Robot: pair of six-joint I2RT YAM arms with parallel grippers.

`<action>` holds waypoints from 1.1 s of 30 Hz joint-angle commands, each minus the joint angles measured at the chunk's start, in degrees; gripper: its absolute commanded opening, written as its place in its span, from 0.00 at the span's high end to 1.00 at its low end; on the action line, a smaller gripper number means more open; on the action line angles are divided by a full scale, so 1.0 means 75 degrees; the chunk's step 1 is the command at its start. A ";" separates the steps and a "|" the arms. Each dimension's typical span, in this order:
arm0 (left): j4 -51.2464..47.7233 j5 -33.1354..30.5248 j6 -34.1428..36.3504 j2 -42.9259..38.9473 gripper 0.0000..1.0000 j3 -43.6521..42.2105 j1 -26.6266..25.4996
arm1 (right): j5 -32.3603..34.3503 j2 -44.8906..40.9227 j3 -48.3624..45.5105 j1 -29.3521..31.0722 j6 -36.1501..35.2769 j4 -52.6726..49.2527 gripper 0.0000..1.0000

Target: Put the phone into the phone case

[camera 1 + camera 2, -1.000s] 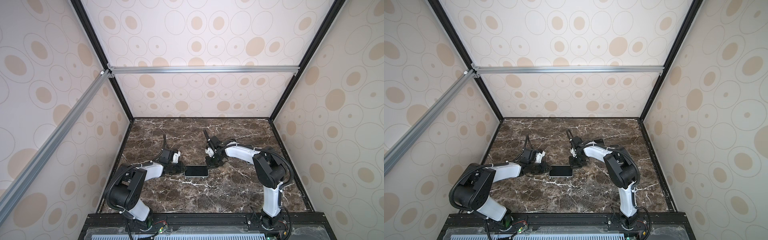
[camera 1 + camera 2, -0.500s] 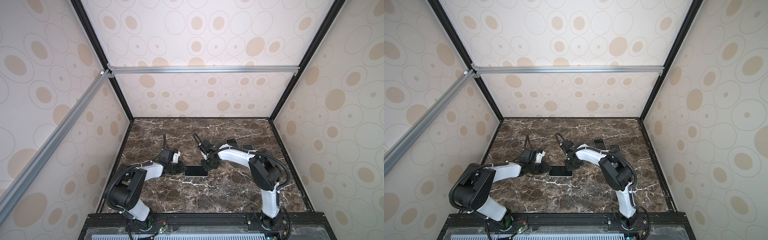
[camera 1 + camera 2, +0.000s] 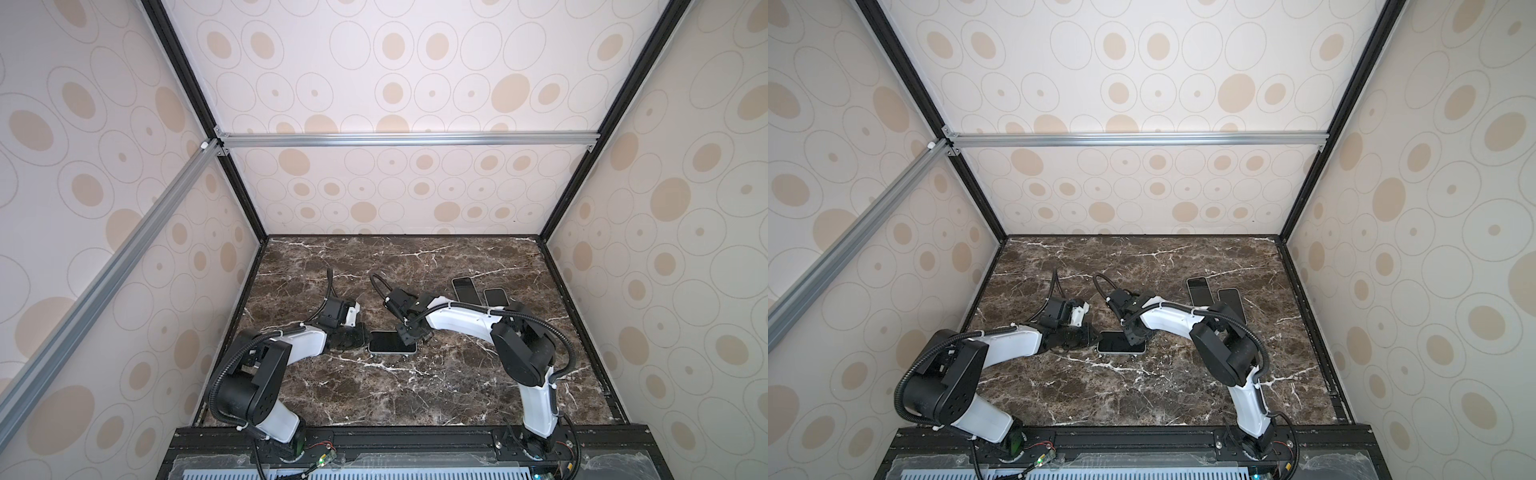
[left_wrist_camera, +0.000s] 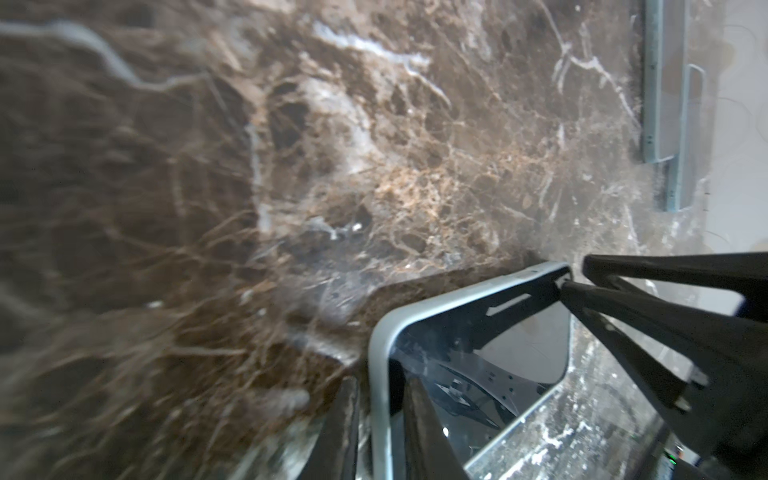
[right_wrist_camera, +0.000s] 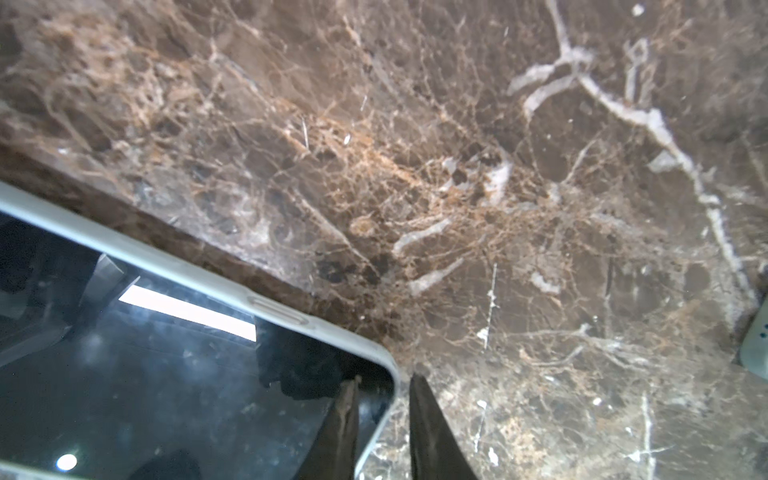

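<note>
Marble, brown with pale veins, makes the bench (image 3: pixel 415 395), and on it lies the case (image 3: pixel 390 353), pale grey and flat, its long sides running across both top views. The phone (image 3: pixel 386 341) sits inside the case with its dark screen up. In the right wrist view the case (image 5: pixel 291 312) wraps the screen's edge round one corner, with a moulded button bump on its long side. Whether the phone (image 5: pixel 166 395) is pressed fully home at every corner I cannot tell.

The left hand (image 3: pixel 365 337) is at the case's left short end. In the left wrist view its fingers (image 4: pixel 419 424) stand close together astride the rim of that end, one outside the case (image 4: pixel 380 353) and one over the screen. That part is blurred, so I cannot tell whether they pinch the rim or only flank it.

The right hand (image 3: pixel 408 337) comes down on the case's far right corner. Its fingers (image 5: pixel 428 428) are parted a little and straddle that corner. One tip is over the screen just inside the rim, the other just outside the rim. Slim gaps show on both sides, so it grips nothing that I can see. The left wrist view shows the same right hand (image 4: pixel 573 274) with a black tip touching that corner.

Two spare phones (image 3: pixel 464 289) lie screen up beyond the case and to its right, well apart from it. They lie side by side, partly behind the right arm.
</note>
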 commanded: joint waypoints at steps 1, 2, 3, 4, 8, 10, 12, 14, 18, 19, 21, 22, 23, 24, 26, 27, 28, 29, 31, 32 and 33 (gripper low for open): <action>-0.0498 -0.0555 0.0061 -0.0302 0.77 0.0304 -0.0031 | -0.0285 0.0211 -0.0406 0.0023 -0.0343 -0.0479 0.68; -0.0501 -0.0611 0.0050 -0.0389 0.77 0.0358 -0.0031 | -0.0327 0.0025 -0.0326 0.0013 -0.0453 -0.0479 0.66; -0.0494 -0.0675 0.0048 -0.0461 0.77 0.0428 -0.0029 | -0.0371 -0.0116 -0.0221 0.0016 -0.0605 -0.0496 0.64; -0.0494 -0.0758 0.0048 -0.0551 0.76 0.0487 -0.0030 | -0.0367 -0.0276 -0.0092 0.0023 -0.0701 -0.0539 0.62; -0.0449 -0.1108 0.0203 -0.0908 0.74 0.0789 0.0011 | -0.0459 -0.0762 0.0354 0.0013 -0.1188 -0.0509 0.58; -0.0435 -0.1263 0.0364 -0.1089 0.73 0.0939 0.0064 | -0.0478 -0.1052 0.0409 0.0005 -0.1424 -0.0269 0.52; -0.0369 -0.1434 0.0574 -0.1273 0.72 0.1073 0.0110 | -0.0586 -0.1373 0.0376 0.0012 -0.1828 0.0107 0.48; -0.0184 -0.1687 0.0843 -0.1502 0.71 0.1131 0.0166 | -0.0513 -0.1723 0.0271 0.0005 -0.2168 0.0555 0.42; 0.0354 -0.2024 0.1296 -0.2092 0.70 0.1110 0.0268 | -0.0336 -0.2264 0.0088 0.0013 -0.2810 0.1197 0.37; 0.0493 -0.2157 0.1417 -0.2273 0.70 0.1082 0.0273 | -0.0307 -0.2376 0.0055 0.0004 -0.2962 0.1326 0.35; 0.0783 -0.2456 0.1563 -0.2678 0.69 0.0959 0.0285 | -0.0133 -0.2533 0.0017 0.0002 -0.3190 0.1432 0.33; 0.0967 -0.2547 0.1605 -0.2908 0.69 0.0851 0.0292 | 0.0070 -0.2586 0.0001 -0.0026 -0.3176 0.1446 0.33; 0.1159 -0.2503 0.1644 -0.3104 0.69 0.0742 0.0295 | 0.0120 -0.2608 0.0030 -0.0107 -0.3077 0.1401 0.34; 0.1311 -0.2391 0.1710 -0.3258 0.68 0.0667 0.0288 | 0.0056 -0.2614 0.0069 -0.0234 -0.2910 0.1276 0.35; 0.1404 -0.2152 0.1688 -0.3458 0.67 0.0586 0.0286 | -0.0335 -0.2646 0.0150 -0.0539 -0.2403 0.1072 0.36; 0.1316 -0.2107 0.1629 -0.3498 0.65 0.0603 0.0289 | -0.0580 -0.2670 0.0120 -0.0648 -0.2220 0.1068 0.37; 0.1182 -0.2020 0.1594 -0.3504 0.64 0.0642 0.0295 | -0.1111 -0.2693 0.0065 -0.0763 -0.2152 0.1096 0.37; 0.0993 -0.1903 0.1595 -0.3494 0.63 0.0693 0.0283 | -0.1748 -0.2683 -0.0029 -0.0812 -0.2264 0.1192 0.37; 0.0655 -0.1720 0.1679 -0.3520 0.63 0.0745 0.0286 | -0.2904 -0.2529 -0.0048 -0.0796 -0.2784 0.1071 0.34; 0.0510 -0.1654 0.1770 -0.3569 0.62 0.0723 0.0289 | -0.3414 -0.2389 0.0044 -0.0786 -0.3042 0.0883 0.29; 0.0416 -0.1633 0.1846 -0.3662 0.61 0.0682 0.0288 | -0.3734 -0.2269 0.0121 -0.0768 -0.3263 0.0703 0.25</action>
